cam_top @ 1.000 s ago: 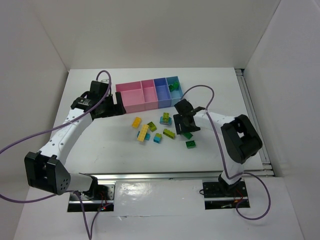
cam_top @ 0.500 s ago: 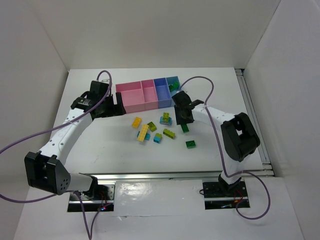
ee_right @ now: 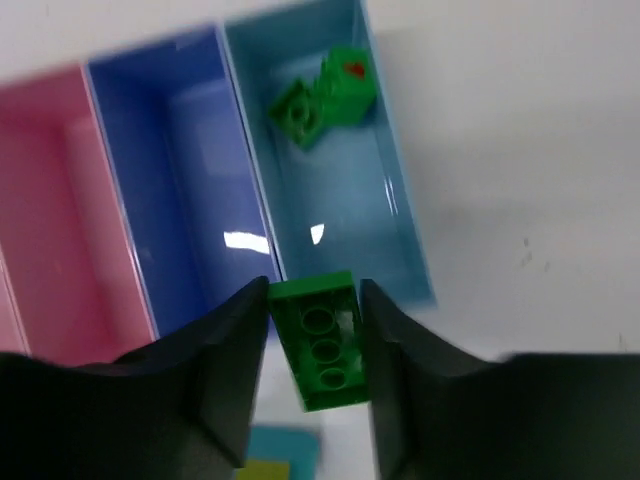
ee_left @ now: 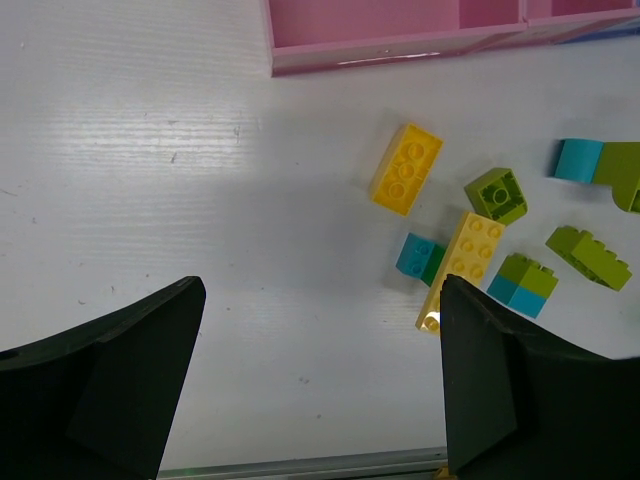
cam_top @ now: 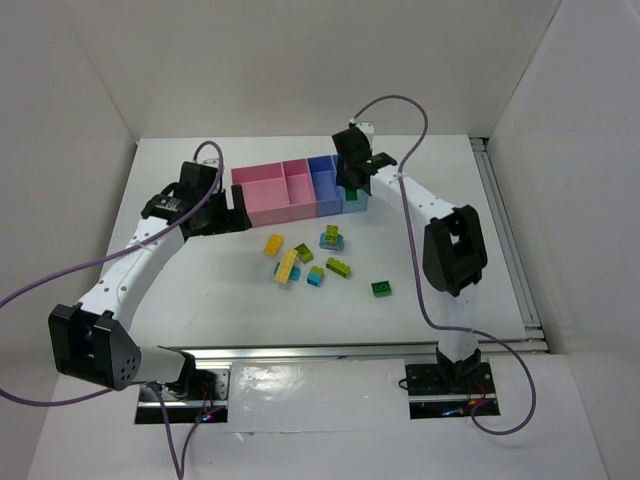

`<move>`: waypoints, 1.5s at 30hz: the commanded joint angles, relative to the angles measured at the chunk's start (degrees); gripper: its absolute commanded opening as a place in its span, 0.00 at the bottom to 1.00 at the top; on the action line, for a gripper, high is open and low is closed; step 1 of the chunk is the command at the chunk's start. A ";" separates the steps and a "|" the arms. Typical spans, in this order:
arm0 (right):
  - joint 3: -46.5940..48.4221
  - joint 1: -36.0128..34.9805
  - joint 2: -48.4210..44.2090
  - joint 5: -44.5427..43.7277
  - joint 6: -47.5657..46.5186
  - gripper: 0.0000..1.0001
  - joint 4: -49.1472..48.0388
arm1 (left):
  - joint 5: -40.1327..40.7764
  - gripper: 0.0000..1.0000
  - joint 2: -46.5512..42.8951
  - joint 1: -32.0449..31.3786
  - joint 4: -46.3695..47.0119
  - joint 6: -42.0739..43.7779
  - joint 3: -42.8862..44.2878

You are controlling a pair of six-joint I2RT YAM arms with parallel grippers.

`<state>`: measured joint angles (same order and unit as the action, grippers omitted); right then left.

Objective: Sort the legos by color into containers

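Observation:
My right gripper (ee_right: 315, 340) is shut on a dark green lego (ee_right: 322, 343), seen from its underside, held above the near end of the light blue container (ee_right: 405, 235). Two green legos (ee_right: 322, 98) lie in that container. Beside it are the blue-violet container (ee_right: 170, 190) and a pink one (ee_right: 40, 210). In the top view the right gripper (cam_top: 351, 183) hangs over the row's right end (cam_top: 362, 178). My left gripper (cam_top: 238, 207) stands open left of the wide pink container (cam_top: 258, 197). Loose legos lie ahead of it: a yellow one (ee_left: 406, 169), a long yellow one (ee_left: 462, 262), lime (ee_left: 496, 195) and cyan (ee_left: 415, 253).
More loose bricks lie in the middle of the table: a cyan and lime pair (cam_top: 331, 238), a lime one (cam_top: 338, 267), a cyan one (cam_top: 316, 276) and a dark green one (cam_top: 381, 288) set apart to the right. White walls enclose the table on three sides.
My right gripper shut on a dark green lego among the loose bricks, lifted it and carried it back over the light blue container. The left arm has not moved.

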<state>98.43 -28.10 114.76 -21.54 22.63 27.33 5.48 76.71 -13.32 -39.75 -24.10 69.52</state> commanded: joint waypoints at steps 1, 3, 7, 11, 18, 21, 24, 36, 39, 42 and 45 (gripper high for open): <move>12.10 2.43 8.16 -3.33 -0.75 0.49 2.10 | 1.46 0.97 -1.65 -0.21 -1.03 0.28 1.94; 21.47 3.04 13.61 -2.54 -1.28 0.66 5.08 | 2.00 0.97 -2.17 -0.21 -1.64 0.28 1.94; 26.30 3.58 13.23 -3.33 0.65 0.72 7.65 | 3.13 0.97 -2.78 -0.21 -2.26 0.28 1.41; 9.89 3.05 0.93 -4.56 1.79 0.69 0.63 | 3.14 0.97 -2.79 -0.21 -2.26 0.28 0.88; -30.25 2.00 -23.77 0.70 7.15 0.78 -0.01 | 2.52 0.97 -2.79 -1.26 -1.74 -0.78 0.19; -42.13 1.99 -32.47 6.67 8.65 0.92 0.79 | 1.91 0.97 -2.26 -1.27 -1.12 -1.30 0.18; -49.88 0.77 -38.20 13.71 8.66 0.95 1.40 | 1.38 0.97 -1.04 -1.79 -0.60 -1.91 0.18; -57.04 -0.99 -37.08 20.23 4.35 0.98 -1.14 | -0.20 0.97 0.64 -3.46 0.55 -2.53 0.18; -55.72 -1.52 -35.05 19.44 3.65 0.95 -1.14 | -0.20 0.97 0.64 -3.47 0.55 -2.53 0.18; -55.10 -2.57 -33.72 16.72 3.65 0.89 -0.62 | -0.20 0.97 1.16 -3.99 0.55 -1.92 0.71; -54.58 -3.89 -33.20 13.20 5.22 0.80 0.87 | 0.33 0.97 1.16 -3.99 0.55 -1.92 0.71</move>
<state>41.23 -30.37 81.43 -4.27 27.18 27.94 5.69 77.30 -16.91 -40.23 -25.85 69.47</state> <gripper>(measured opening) 0.820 0.965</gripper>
